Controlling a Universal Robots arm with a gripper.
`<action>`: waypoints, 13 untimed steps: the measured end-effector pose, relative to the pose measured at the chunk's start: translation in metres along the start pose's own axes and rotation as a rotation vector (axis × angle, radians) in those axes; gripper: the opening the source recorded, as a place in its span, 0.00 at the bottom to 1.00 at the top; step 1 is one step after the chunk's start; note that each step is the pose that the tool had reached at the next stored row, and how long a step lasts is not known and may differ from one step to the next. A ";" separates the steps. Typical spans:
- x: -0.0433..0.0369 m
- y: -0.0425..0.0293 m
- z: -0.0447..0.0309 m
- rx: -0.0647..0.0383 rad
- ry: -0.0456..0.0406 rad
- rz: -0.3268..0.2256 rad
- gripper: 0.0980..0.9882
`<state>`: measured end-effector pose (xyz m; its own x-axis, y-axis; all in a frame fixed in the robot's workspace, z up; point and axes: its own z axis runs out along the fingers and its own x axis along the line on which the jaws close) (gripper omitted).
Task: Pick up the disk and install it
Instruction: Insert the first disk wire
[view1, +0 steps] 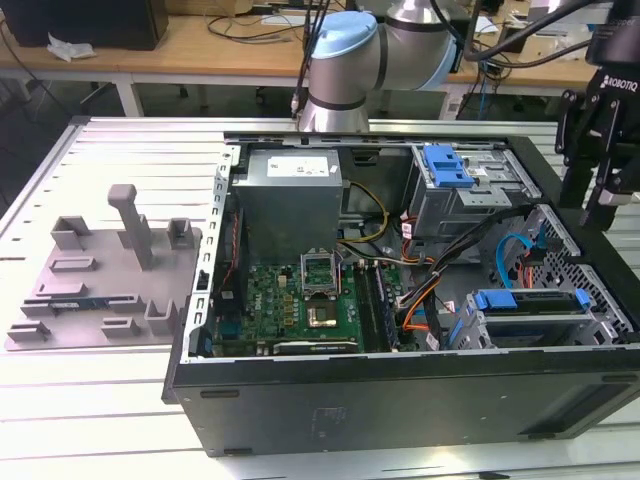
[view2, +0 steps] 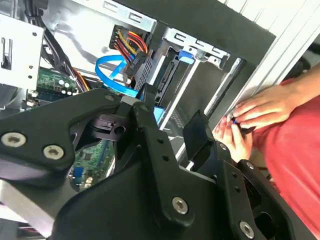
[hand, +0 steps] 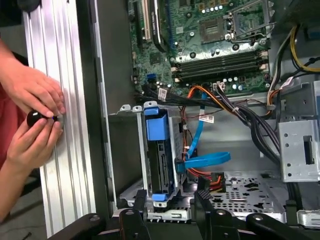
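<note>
Gripper (hand: 170, 196) is spread wide, holding nothing. Disk (hand: 159, 150) is already slotted in the cage (hand: 176, 131) inside the case (view1: 400, 395), blue carrier showing, just beyond the fingertips.

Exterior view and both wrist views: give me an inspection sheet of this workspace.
Surface: slotted aluminium table, carrying an open computer case.
Job's things: disk with blue carrier sits in the drive cage.
Clutter: grey fixture tray beside the case.
Grippers: gripper open, empty, facing the drive cage.
Cables: blue data cable and coloured power wires loose inside the case.
Surroundings: a person's hands at the table edge; wooden benches behind.
</note>
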<state>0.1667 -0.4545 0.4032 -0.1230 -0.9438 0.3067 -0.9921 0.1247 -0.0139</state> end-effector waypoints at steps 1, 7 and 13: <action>-0.0004 -0.0008 0.0005 -0.003 0.0017 0.008 0.45; -0.0152 -0.0047 0.0029 -0.005 0.0233 0.012 0.45; -0.0364 -0.0060 0.0087 -0.006 0.0267 0.014 0.45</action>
<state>0.1770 -0.4235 0.3838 -0.1364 -0.9334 0.3318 -0.9900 0.1403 -0.0124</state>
